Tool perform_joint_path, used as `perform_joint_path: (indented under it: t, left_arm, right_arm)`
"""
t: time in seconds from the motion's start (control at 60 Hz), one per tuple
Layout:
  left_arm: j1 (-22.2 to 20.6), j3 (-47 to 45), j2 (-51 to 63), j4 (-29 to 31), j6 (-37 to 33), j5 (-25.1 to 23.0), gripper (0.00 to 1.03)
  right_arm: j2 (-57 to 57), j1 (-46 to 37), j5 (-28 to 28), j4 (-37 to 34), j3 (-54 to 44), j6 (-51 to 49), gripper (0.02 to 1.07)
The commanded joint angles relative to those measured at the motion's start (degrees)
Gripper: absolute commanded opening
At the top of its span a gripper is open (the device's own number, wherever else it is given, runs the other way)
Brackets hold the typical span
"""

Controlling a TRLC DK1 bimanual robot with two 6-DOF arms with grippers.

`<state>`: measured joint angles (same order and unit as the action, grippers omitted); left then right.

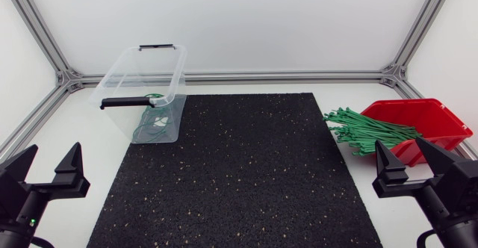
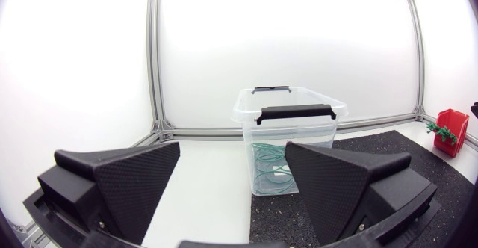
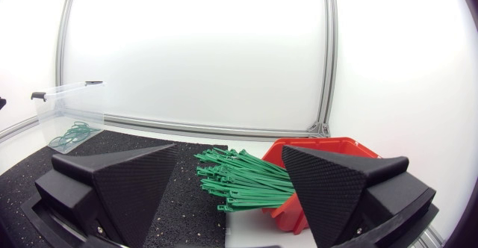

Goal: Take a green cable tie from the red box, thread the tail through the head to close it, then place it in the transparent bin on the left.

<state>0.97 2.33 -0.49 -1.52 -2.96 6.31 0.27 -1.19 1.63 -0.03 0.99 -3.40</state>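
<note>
Both arms are cut off at the head view's lower corners. The left gripper (image 1: 52,155) at 7 o'clock and the right gripper (image 1: 401,147) at 5 o'clock each stand with fingers spread wide, holding nothing. Green cable ties (image 1: 366,132) spill from the red box (image 1: 437,117) at 3 o'clock to the black mat (image 1: 239,173) edge, count unclear, while green loops (image 1: 151,125) in the clear bin (image 1: 127,69) at 10 o'clock blur through its wall.

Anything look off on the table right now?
Only the green cable ties: the bundle sticks out of the red box, fanned over its front edge onto the table, tips reaching the black mat. Nothing else stands out.
</note>
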Motion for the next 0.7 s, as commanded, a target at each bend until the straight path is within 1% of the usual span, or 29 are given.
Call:
perform_joint_path:
  t: [0.0,0.383,0.683]
  left_arm:
    - [0.08,-2.33,-0.3,0.64,1.03,0.11,0.99]
    - [0.08,-2.33,-0.39,0.64,1.03,0.02,0.99]
    - [0.08,-2.33,-0.3,0.64,1.03,0.02,0.99]
  right_arm:
    - [-0.62,0.05,-0.31,-0.67,-0.99,-0.2,1.03]
    - [-0.71,-0.48,-0.4,-0.23,-0.64,-0.29,1.03]
    - [-0.45,-1.27,-0.4,-1.02,4.81,-0.2,1.03]
